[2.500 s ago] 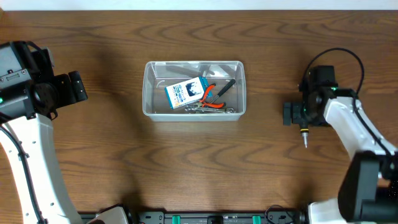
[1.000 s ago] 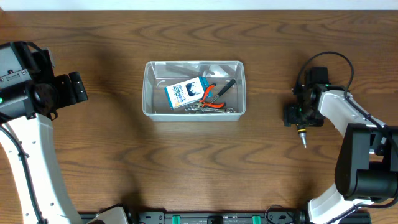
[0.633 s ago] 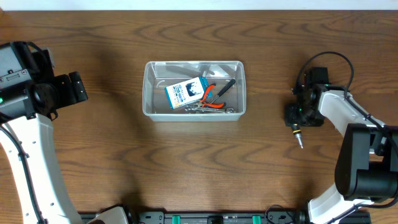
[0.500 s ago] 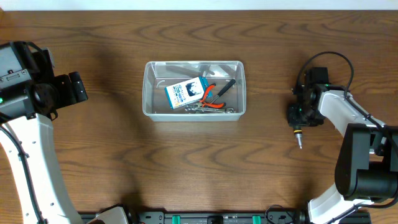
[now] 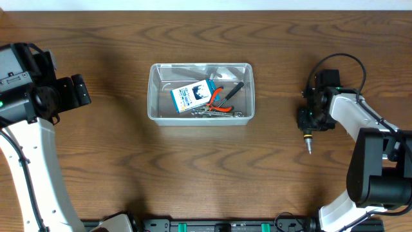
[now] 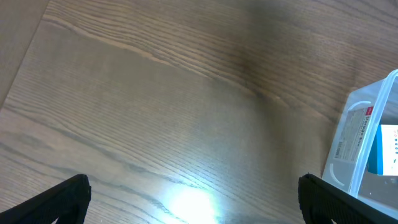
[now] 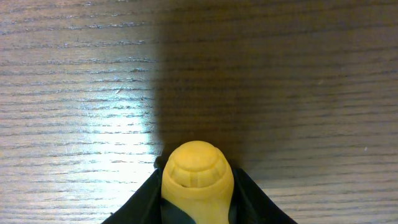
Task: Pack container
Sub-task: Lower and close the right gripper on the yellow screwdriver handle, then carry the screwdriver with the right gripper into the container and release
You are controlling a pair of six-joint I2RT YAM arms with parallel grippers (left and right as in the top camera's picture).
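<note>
- The right gripper (image 5: 308, 121) is closed narrowly on a screwdriver (image 5: 309, 143). In the wrist view its dark fingers (image 7: 144, 200) press against both sides of the yellow handle, whose butt end faces the camera.
- The shaft sticks out of the gripper toward the robot's base. Gripping the thick handle rather than the thin shaft probably gives the pads more to bite on.
- The tool is still down at the table, not lifted off it.
- The container (image 5: 200, 118) sits well apart from the right gripper, to its left and slightly farther out, roughly midway between the two arms. It already holds a blue-and-white card box (image 5: 191, 95), orange-handled pliers (image 5: 219, 100) and some metal tools.
- The left gripper (image 5: 81, 91) is spread wide and holds nothing. It is parked well to the container's left, likely to keep the drop zone free.
- Judged next: carry the screwdriver leftward over the rim and release it inside.
</note>
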